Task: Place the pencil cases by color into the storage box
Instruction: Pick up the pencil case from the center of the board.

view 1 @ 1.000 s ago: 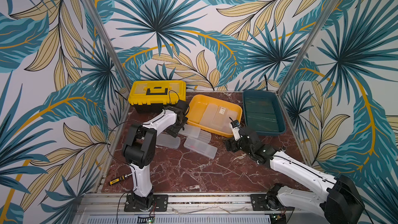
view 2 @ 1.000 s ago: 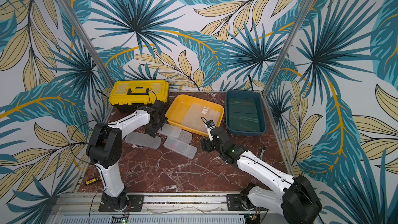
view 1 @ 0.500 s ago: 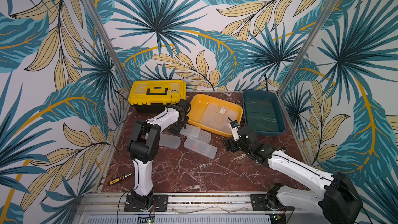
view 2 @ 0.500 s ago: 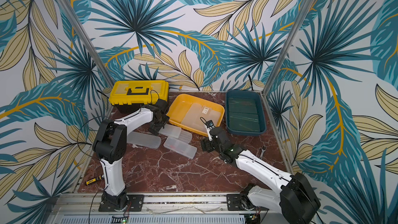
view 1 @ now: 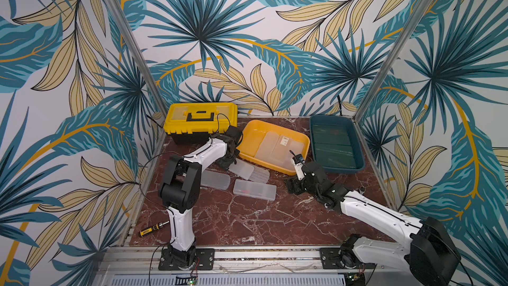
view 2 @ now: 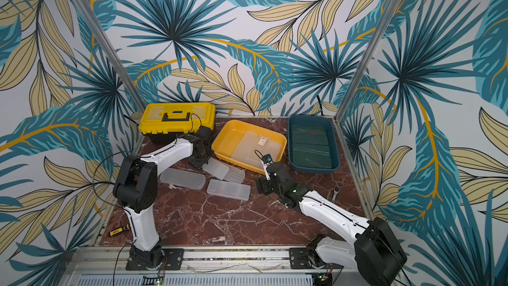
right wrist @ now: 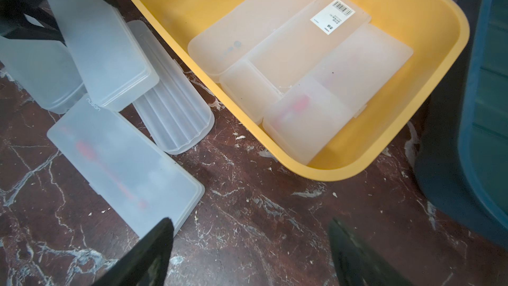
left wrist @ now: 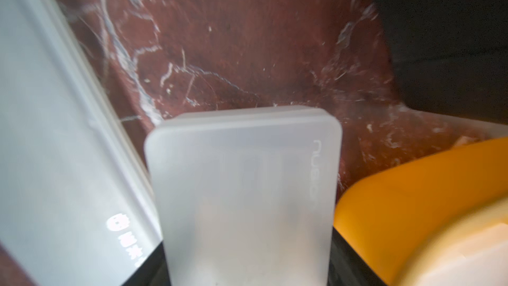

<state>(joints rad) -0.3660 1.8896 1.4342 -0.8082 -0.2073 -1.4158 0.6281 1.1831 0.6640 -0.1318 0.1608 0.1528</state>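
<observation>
We see the left tool (view 1: 228, 160) closed on one short end of a frosted pencil case (view 1: 242, 168), just in front of the near left corner of the yellow tray (view 1: 248, 133). In the left wrist view this held case (left wrist: 242, 188) runs out from between the two dark fingers (left wrist: 347, 254), with the red marble worktop (left wrist: 247, 37) beyond its free end and the tray's yellow rim close on one side. In the right wrist view the same case (right wrist: 104, 48) sits tilted, overlapping a ribbed frosted case (right wrist: 173, 105) next to the tray and a rounded frosted case (right wrist: 38, 72) on its other side. A fourth, flat frosted case with something red inside (right wrist: 121, 166) lies on the worktop nearer the robot, apart from the left tool. The right tool (right wrist: 250, 226) hangs open over bare worktop, nothing between its fingers, with that flat case just beside one fingertip and the yellow tray ahead of it. Several frosted cases already lie in the yellow tray, among them the one with a barcode sticker (right wrist: 316, 37). The dark green cases (view 1: 332, 144) lie in the teal tray (view 1: 357, 165) at the far right, well apart from both tools.
</observation>
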